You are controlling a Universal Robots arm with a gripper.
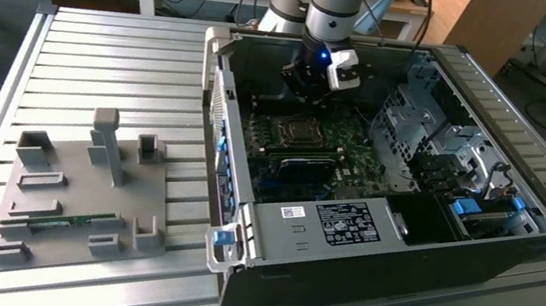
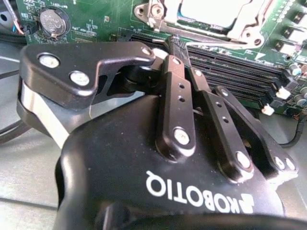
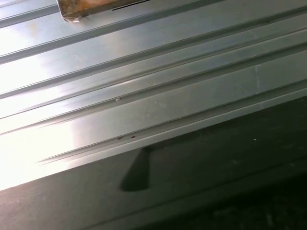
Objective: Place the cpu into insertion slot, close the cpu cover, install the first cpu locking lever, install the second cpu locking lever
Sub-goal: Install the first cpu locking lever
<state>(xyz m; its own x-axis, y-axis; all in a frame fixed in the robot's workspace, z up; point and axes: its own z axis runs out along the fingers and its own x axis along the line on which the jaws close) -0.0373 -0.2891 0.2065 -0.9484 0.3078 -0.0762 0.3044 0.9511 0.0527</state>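
**Jaws pinched shut just short of the socket, cpu seated**

- The gripper (image 1: 306, 93) hangs inside the open black computer case (image 1: 395, 275), at 12 o'clock from the insertion slot (image 1: 298, 132) in the exterior view.
- In the second wrist view the gripper (image 2: 173, 44) has its jaws drawn together, with the tips narrow over the long black memory slots (image 2: 240, 67). Can't tell if anything thin is pinched, because the black linkage bars block that spot.
- The cpu (image 2: 211, 8) sits in the slot. Its pale flat top is washed out and cut off at the frame edge.
- The cpu cover (image 2: 247, 28) is a thin silvery frame lying around the cpu, and it looks flat down. Lever positions are hard to make out.
- A round shiny coin cell (image 2: 52, 21) sits on the green motherboard (image 2: 96, 19).
- The case stands on a ribbed aluminium table (image 1: 104, 57). At 9 o'clock from the case is a grey moulded fixture plate (image 1: 67, 172) holding a green memory stick (image 1: 60, 221).
- The first wrist view has ribbed table (image 3: 144, 96) metal and a dark panel (image 3: 216, 182), unidentifiable.
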